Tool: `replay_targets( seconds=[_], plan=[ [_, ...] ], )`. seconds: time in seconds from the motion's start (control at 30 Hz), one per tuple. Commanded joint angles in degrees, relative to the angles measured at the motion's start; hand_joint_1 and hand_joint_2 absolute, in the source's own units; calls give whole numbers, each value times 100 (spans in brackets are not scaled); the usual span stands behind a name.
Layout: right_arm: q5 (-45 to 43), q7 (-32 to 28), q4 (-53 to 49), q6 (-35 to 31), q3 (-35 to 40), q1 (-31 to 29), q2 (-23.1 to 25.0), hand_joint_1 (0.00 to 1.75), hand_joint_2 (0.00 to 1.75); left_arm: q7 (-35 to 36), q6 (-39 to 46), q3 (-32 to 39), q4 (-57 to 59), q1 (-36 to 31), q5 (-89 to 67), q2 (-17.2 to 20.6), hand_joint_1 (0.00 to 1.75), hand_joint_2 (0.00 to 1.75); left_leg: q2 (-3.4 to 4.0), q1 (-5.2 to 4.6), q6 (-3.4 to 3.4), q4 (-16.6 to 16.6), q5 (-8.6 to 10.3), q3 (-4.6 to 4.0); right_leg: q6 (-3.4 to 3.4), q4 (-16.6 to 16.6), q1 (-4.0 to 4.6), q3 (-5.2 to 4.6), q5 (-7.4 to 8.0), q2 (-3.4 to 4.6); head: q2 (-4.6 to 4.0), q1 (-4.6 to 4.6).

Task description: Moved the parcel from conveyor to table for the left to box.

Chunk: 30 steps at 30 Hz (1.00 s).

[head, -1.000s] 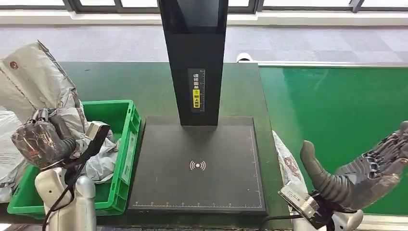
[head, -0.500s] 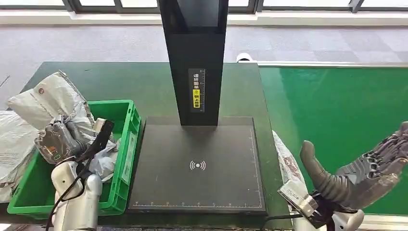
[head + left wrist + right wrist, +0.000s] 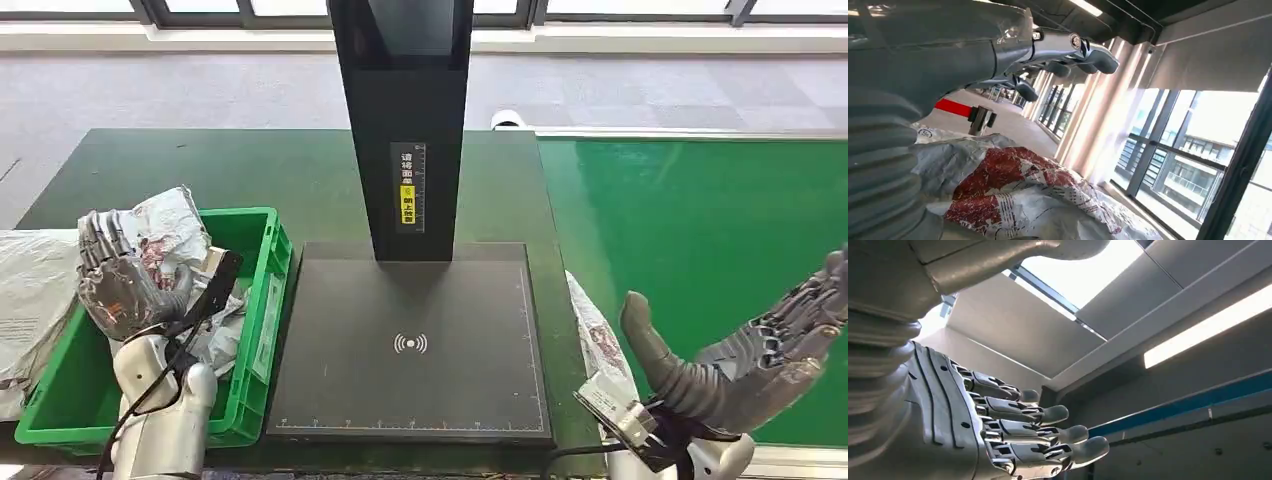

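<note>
Left hand [image 3: 120,285] sits at the lower left of the head view, over the green crate [image 3: 262,290], fingers spread and upright with nothing in them; the parcel [image 3: 165,235] lies crumpled just behind it, draped over the crate's far left corner. In the left wrist view we see its red-and-white wrapper [image 3: 1018,192] close under the fingers [image 3: 1088,55], apart from them. Right hand [image 3: 745,355], at the lower right over the green conveyor [image 3: 700,220], is also spread and holds nothing.

We judge the parcel could slide off the rim onto the bench [image 3: 250,170] or onto the grey bags [image 3: 30,290] at the left edge, since it seems to rest partly on the crate wall and not wholly inside. Drawing the fingers away might also snag the loose film and drag it out.

We cannot tell how much of the parcel is inside the crate: the hand and arm hide it. A second bag [image 3: 595,335] beside the black scanner plate [image 3: 410,340] is half hidden
</note>
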Motion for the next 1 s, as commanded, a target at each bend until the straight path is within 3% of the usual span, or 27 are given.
replay_targets(
  seconds=[0.03, 0.1, 0.13, 0.2, 0.27, 0.3, 0.33, 0.43, 0.47, 0.53, 0.57, 0.73, 1.0],
  plan=[
    [18, -5, 257, 13, -555, -143, 236, 0, 175, -170, 50, 59, -263, -83, -122, -43, 0, 175, -7, 8, -2, -9, 6, 1, -7, -14, 9, 7, 6, -9, -2, 0],
    [121, -5, 179, 13, -660, -135, 236, 0, 175, -441, 50, 34, -611, 15, 92, -95, 0, 175, -5, 9, -2, -6, 4, 0, -6, -11, 10, 6, 5, -7, 0, 0],
    [107, -5, 68, 13, -884, -142, 236, 0, 175, -1358, 50, 126, -1036, 72, 1032, -283, 0, 175, -3, 7, -1, -1, 1, -3, -4, -6, 8, 2, 2, -4, -2, 0],
    [193, -5, 84, 13, -1122, -180, 236, 0, 175, -2267, 50, 456, -1368, 18, 1620, -591, 0, 175, -10, 9, 1, 8, -2, -11, -3, -1, 9, -1, -1, -11, 0, 0],
    [677, 181, 502, 13, -1627, -311, 236, 0, 175, -4157, 50, 1158, -1792, -57, 3228, -1237, 0, 175, -18, 12, 2, 7, 1, -12, -3, -8, 13, 3, 1, -20, 0, 0],
    [593, 45, 662, 13, -1765, -269, 236, 0, 175, -4286, 50, 1167, -2005, 26, 3536, -1237, 0, 175, -12, 8, 2, 2, 0, -5, -1, -9, 8, 7, 2, -13, -2, -2],
    [1054, 305, 954, 13, -1870, -439, 236, 0, 175, -4652, 50, 1094, -2335, 153, 4390, -1237, 0, 175, -14, 8, 4, -1, 2, -4, 0, -15, 8, 11, 4, -15, -2, 0],
    [1163, 440, 1222, 13, -2029, -548, 236, 0, 175, -4889, 50, 1028, -2623, 350, 4966, -1237, 0, 175, 12, 10, 3, -5, -4, 3, -2, -20, 10, 17, 10, 14, -2, 2],
    [2296, 1713, 2344, 13, -2124, -709, 100, 0, 175, -4977, 50, 602, -3121, 841, 5656, -1237, 0, 175, 11, 7, 2, -2, -5, -2, -2, -12, 7, 9, 7, 12, 0, -2],
    [2559, 3104, 3467, 43, -1786, -892, -545, 0, 175, -4914, -28, -40, -3357, 1357, 6333, -964, 0, 175, 24, 11, 2, -19, -5, 22, -2, -33, 11, 30, 12, 23, 0, 0],
    [2583, 3444, 3702, 159, -1656, -933, -731, 0, 175, -4860, -45, -257, -3434, 1480, 6549, -835, 0, 175, 28, 13, 1, -29, -2, 30, -3, -45, 13, 38, 17, 28, -2, -2],
    [2240, 3718, 3865, 351, -1578, -933, -880, 0, 175, -4864, -285, -519, -3520, 1581, 7036, -681, 0, 175, -2, 10, 2, -7, -4, 5, 2, -21, 12, 17, 2, -8, 0, -2],
    [2075, 4408, 4259, 1252, -1706, -1190, -1002, 0, 175, -4950, -575, -518, -3685, 1564, 7346, -598, 0, 175, -6, 6, 1, -7, -1, -1, -1, -15, 8, 10, 1, -11, -2, 0]
  ],
)
